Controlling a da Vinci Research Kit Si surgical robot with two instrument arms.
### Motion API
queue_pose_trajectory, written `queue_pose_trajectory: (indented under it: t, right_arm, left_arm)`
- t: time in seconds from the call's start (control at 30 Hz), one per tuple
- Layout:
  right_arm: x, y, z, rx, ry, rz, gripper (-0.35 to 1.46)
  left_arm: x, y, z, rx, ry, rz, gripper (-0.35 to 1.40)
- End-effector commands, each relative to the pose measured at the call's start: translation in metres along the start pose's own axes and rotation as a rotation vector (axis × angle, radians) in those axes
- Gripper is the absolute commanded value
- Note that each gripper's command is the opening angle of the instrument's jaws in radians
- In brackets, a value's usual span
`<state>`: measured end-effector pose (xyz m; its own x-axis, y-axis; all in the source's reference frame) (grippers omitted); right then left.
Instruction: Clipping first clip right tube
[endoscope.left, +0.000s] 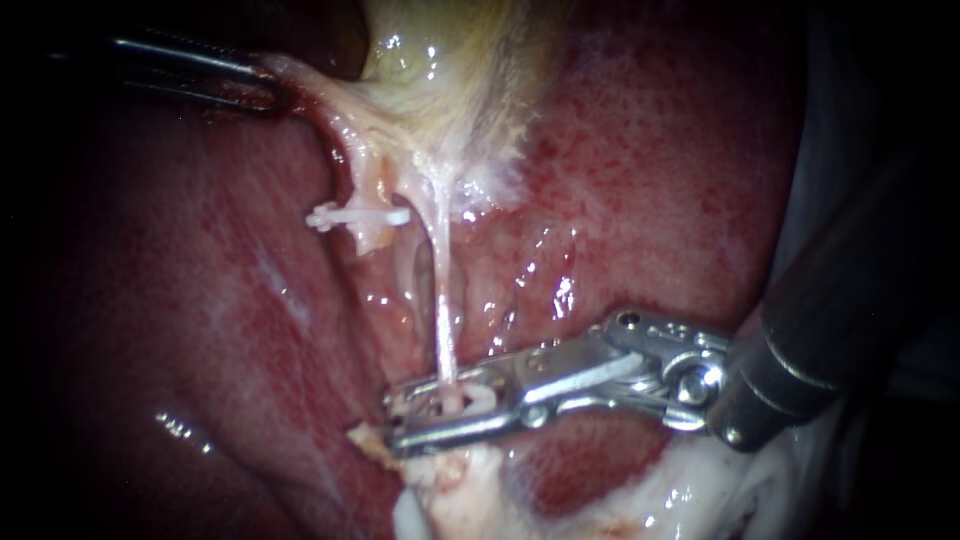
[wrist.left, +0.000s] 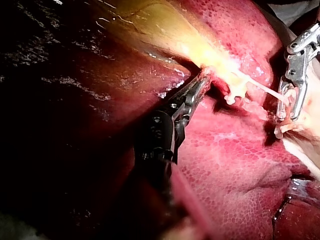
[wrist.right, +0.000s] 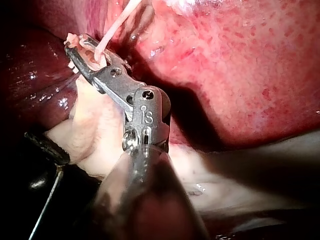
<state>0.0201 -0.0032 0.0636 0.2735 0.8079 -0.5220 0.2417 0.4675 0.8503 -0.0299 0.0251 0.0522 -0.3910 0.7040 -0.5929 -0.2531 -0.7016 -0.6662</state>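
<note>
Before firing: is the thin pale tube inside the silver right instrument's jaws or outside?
Inside: the thin pale tube runs between the silver right instrument's jaws, within the white clip they hold.

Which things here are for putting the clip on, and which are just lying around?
For the job:
- right instrument
- new clip, held in its end effector
- thin right tube, running between that end effector's two sides
- left instrument, gripping the gallbladder

Just there:
- liver
- white clip already on the left tube
</note>
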Motion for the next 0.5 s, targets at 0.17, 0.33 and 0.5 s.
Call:
queue_pose_trajectory:
  t: [0.17,0.33,0.5]
  right_arm:
    - [0.0001,-0.0001,-0.0001,0.013,-0.005,0.019,-0.35]
    - [0.0003,0.0000,-0.0002,0.015,-0.005,0.043,-0.35]
    - [0.0003,0.0004,-0.0003,0.031,-0.013,0.042,-0.35]
  left_arm:
    - [0.0000,0.0000,0.0000,0.000,0.000,0.000,-0.35]
    - [0.0000,0.0000,0.0000,-0.001,0.000,0.000,-0.35]
    - [0.0000,0.0000,0.0000,-0.001,0.000,0.000,-0.35]
